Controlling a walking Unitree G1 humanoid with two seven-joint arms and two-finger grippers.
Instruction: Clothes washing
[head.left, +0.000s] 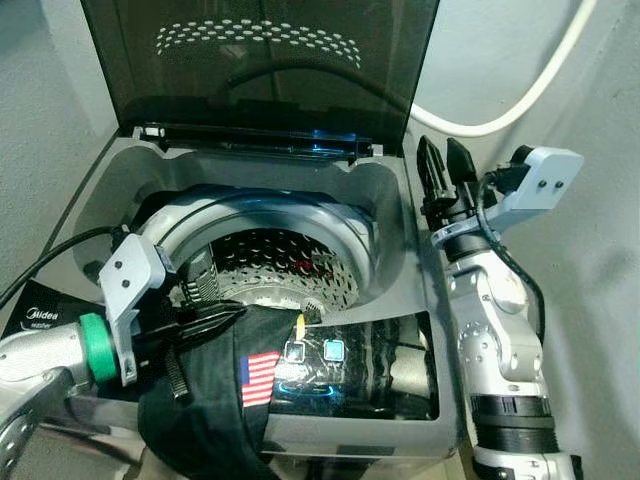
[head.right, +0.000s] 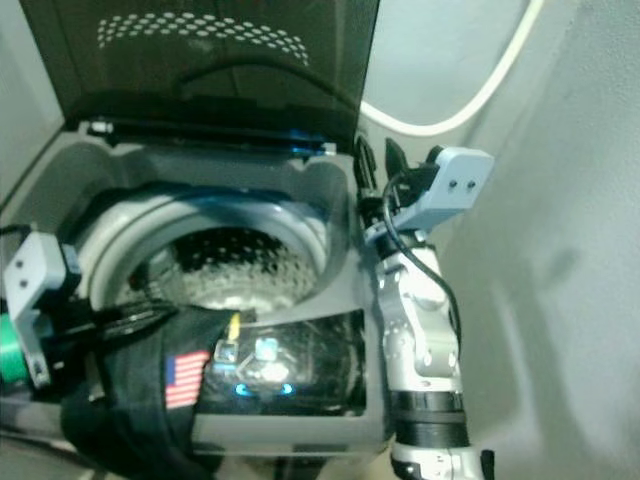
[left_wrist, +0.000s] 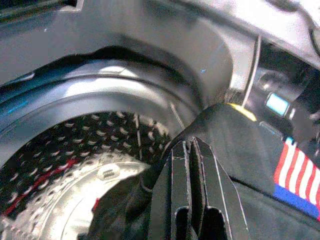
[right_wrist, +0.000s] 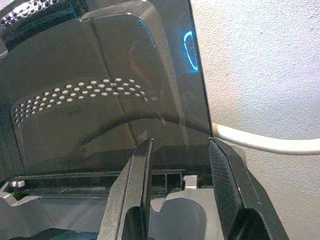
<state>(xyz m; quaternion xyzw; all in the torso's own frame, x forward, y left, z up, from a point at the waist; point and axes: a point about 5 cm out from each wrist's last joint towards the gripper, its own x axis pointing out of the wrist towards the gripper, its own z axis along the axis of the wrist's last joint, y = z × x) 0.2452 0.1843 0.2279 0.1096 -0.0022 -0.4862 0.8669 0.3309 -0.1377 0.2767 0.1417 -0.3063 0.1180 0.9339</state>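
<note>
The top-loading washer has its dark lid standing open above the perforated steel drum. A black garment with a US flag patch hangs over the washer's front rim, part of it lapping toward the drum. My left gripper is shut on this garment at the drum's front-left edge; the left wrist view shows its fingers pressed together in the black cloth. My right gripper is raised by the washer's right rear corner, open and holding nothing, pointing at the lid.
The lit control panel lies on the front rim right of the garment. A white hose curves along the wall behind the right arm. Walls stand close on both sides. A red streak shows inside the drum.
</note>
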